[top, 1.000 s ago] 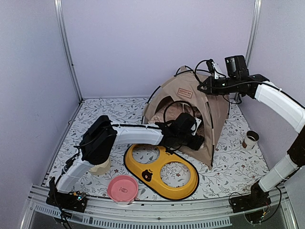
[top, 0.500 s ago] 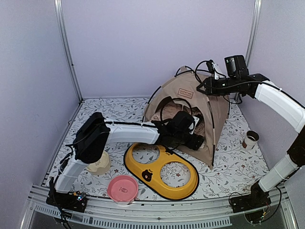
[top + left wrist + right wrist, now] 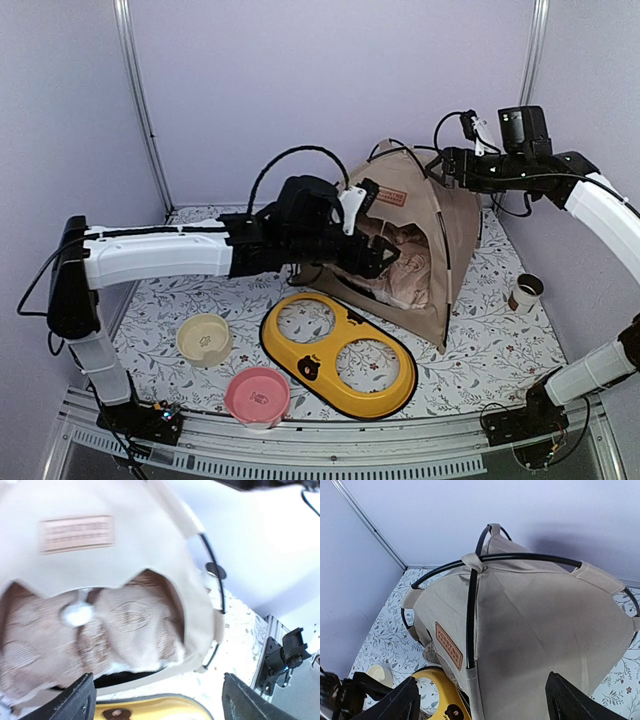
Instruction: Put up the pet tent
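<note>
The pet tent (image 3: 445, 235) stands upright at the back right of the mat, its black poles crossing at the peak (image 3: 472, 560). Its brown label (image 3: 77, 532) sits above the arched doorway, where a white pom-pom (image 3: 76, 614) hangs. A tan patterned pillow (image 3: 130, 630) fills the inside. My left gripper (image 3: 380, 258) hovers just in front of the doorway, open, with nothing between its fingers (image 3: 75, 702). My right gripper (image 3: 440, 165) is beside the peak, open and clear of the fabric (image 3: 540, 630).
A yellow two-hole feeder (image 3: 340, 358) lies directly in front of the tent. A beige bowl (image 3: 204, 338) and a pink bowl (image 3: 257, 395) sit front left. A small brown cup (image 3: 525, 292) stands right of the tent. The back wall is close behind.
My right gripper opened, let go of the tent's peak and drew slightly right. My left arm lifted and swung its elbow left, pulling the gripper back out of the doorway as it opened wider.
</note>
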Motion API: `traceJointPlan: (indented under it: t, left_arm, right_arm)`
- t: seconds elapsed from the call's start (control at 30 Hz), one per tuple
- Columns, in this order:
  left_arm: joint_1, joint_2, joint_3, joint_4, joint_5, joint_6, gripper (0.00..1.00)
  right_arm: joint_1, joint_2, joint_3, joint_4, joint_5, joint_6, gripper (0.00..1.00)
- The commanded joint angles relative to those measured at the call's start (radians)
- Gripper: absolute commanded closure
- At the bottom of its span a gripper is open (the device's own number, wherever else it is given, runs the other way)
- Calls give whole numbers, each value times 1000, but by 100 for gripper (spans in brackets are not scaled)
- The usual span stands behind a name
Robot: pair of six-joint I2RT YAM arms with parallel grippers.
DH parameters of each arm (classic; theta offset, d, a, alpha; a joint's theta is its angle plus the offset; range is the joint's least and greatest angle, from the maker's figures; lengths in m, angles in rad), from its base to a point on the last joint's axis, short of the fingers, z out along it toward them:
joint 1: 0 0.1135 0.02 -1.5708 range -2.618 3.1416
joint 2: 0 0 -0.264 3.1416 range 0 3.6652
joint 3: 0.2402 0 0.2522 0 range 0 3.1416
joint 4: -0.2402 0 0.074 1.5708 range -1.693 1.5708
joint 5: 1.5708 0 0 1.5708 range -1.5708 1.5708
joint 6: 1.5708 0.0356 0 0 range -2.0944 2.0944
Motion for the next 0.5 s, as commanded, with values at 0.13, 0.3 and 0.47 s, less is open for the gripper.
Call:
traceJointPlan:
  t: [0.13, 0.3, 0.47]
  left_arm:
    - [243, -298, -274, -8, -16, -83, 18]
    - [392, -312, -343, -9, 89, -50, 21]
    - [443, -215, -320, 28, 190, 43, 23]
  right_arm:
    - [72, -156, -33, 13, 91, 63, 13]
    - [197, -166, -94, 72, 117, 105, 15]
    - [336, -119, -183, 193, 128, 162, 20]
